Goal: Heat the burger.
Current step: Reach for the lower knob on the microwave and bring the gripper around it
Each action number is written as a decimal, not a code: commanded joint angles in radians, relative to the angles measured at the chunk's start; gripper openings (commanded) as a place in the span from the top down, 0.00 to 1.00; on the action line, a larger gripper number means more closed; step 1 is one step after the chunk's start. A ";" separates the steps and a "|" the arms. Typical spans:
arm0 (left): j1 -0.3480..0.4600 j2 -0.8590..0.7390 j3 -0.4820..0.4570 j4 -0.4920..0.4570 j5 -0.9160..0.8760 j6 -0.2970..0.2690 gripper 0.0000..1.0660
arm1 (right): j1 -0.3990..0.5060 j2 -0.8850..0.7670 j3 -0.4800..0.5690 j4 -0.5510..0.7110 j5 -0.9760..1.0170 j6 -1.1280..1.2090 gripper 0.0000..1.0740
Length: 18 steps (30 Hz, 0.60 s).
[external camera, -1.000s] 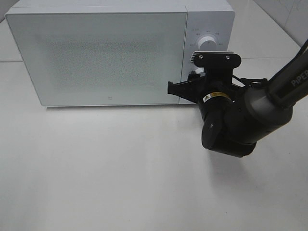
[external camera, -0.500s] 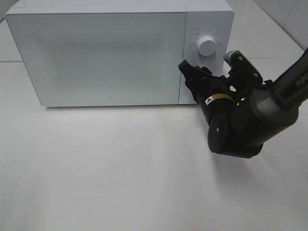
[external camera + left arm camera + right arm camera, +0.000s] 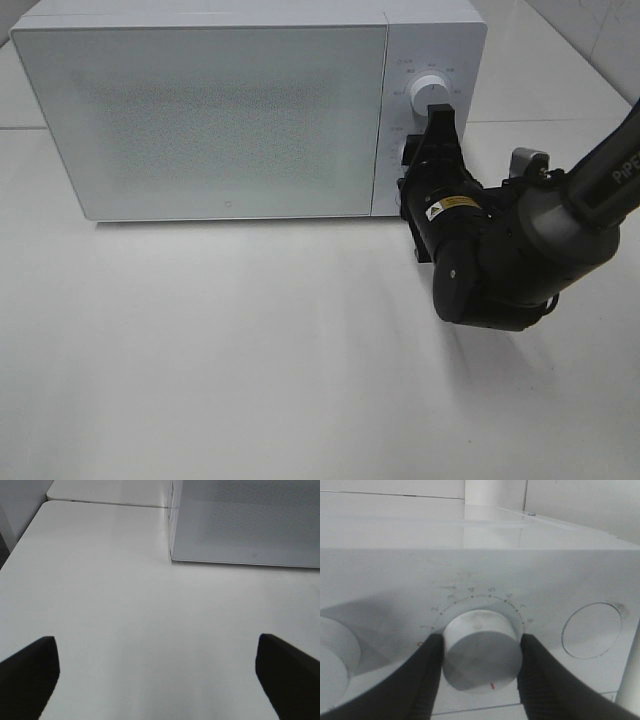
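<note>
Two arms: only the right one is working; the left is idle.
Exterior high, microwave: a white microwave [image 3: 230, 120] stands at the back of the table [image 3: 200, 350] with its door [image 3: 200, 100] shut.
Exterior high, right gripper: the right gripper [image 3: 430, 145] is pressed up to the control panel just below the upper knob [image 3: 431, 89], its jaws stacked one above the other.
Exterior high, change: a second ago the jaws lay level at the same panel, so the wrist has since rolled roughly a quarter turn.
Exterior high, burger: it is not visible and is judged to be behind the shut door.
Left wrist, left gripper: the left gripper [image 3: 155, 645] has its jaws spread wide and empty over bare table, near the microwave's front corner.
Right wrist, grip: the fingers [image 3: 420, 680] clamp both sides of the numbered dial [image 3: 481, 652], whose red mark sits away from the printed numerals.
Right wrist, burger: it is not visible here either.
Meaning: the dial is judged to be the timer. The roll suggests time is being wound on, so heating is likely starting, with letting go of the dial left to do.
</note>
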 commanded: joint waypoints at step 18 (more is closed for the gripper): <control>0.004 -0.015 0.003 -0.002 0.002 -0.002 0.06 | 0.004 -0.012 -0.057 -0.185 -0.035 -0.015 0.92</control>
